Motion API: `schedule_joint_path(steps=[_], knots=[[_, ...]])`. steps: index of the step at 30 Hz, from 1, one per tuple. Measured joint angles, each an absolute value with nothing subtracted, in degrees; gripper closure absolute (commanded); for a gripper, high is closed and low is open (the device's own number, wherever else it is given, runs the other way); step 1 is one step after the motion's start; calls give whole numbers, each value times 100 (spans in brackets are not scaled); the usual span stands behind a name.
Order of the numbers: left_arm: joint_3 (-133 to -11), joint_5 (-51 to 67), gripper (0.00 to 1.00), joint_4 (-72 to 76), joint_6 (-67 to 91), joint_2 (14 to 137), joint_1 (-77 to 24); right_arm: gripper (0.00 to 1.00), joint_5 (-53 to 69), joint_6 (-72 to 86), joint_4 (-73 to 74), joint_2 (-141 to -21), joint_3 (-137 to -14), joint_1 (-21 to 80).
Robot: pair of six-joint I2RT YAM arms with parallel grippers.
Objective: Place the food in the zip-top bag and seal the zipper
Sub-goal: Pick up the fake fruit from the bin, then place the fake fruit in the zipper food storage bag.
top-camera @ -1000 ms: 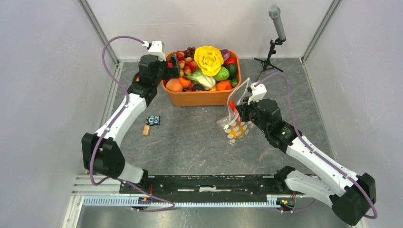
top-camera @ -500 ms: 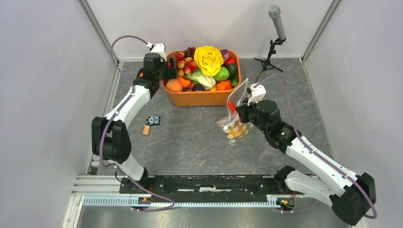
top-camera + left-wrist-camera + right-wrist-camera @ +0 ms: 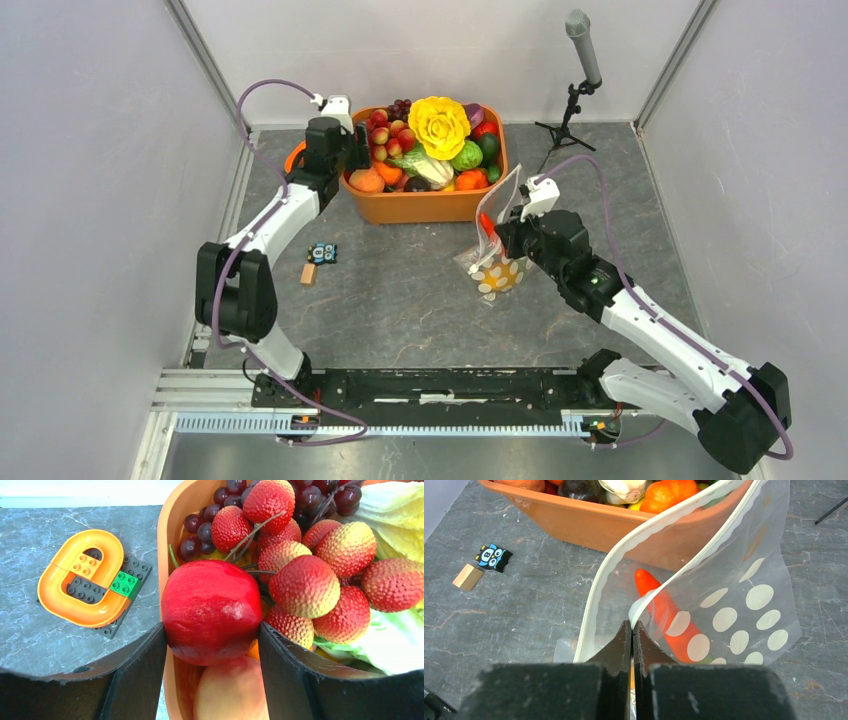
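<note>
My left pincer [image 3: 211,632] seemingly grips the glossy red toy apple [image 3: 210,605]; I should lift straight up, right pincer [image 3: 632,626] pinching the dotted clear plastic bag [image 3: 744,600] open.

Red apple [image 3: 210,611]; orange tub [image 3: 420,207]; clear bag [image 3: 744,580], white polka dots; grey marbled table [image 3: 400,290].

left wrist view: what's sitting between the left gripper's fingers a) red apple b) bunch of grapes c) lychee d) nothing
a: the red apple fills the gap between the two black fingers of the left gripper, touching both, just inside the orange tub.
</note>
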State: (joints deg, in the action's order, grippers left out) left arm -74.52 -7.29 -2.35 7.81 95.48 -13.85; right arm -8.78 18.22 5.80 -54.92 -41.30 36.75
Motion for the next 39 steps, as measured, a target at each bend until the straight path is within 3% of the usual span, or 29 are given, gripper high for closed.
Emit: schedule_joint_path(steps=[4,20,28,39], knots=[[-7150,-687,60,10,784,9308,-1387,100,-840,1841,523,-5524,-4130,3675],[-6552,-357,62,381,1315,8099,-1385,100,-773,1925,456,-5540,-4130,3675],[-6368,666,62,974,2058,7456,-1446,100,-757,1940,349,-5588,-4104,3675],[-5848,1944,60,1734,2683,7546,-2749,100,-766,1964,346,-5583,-4023,3675]])
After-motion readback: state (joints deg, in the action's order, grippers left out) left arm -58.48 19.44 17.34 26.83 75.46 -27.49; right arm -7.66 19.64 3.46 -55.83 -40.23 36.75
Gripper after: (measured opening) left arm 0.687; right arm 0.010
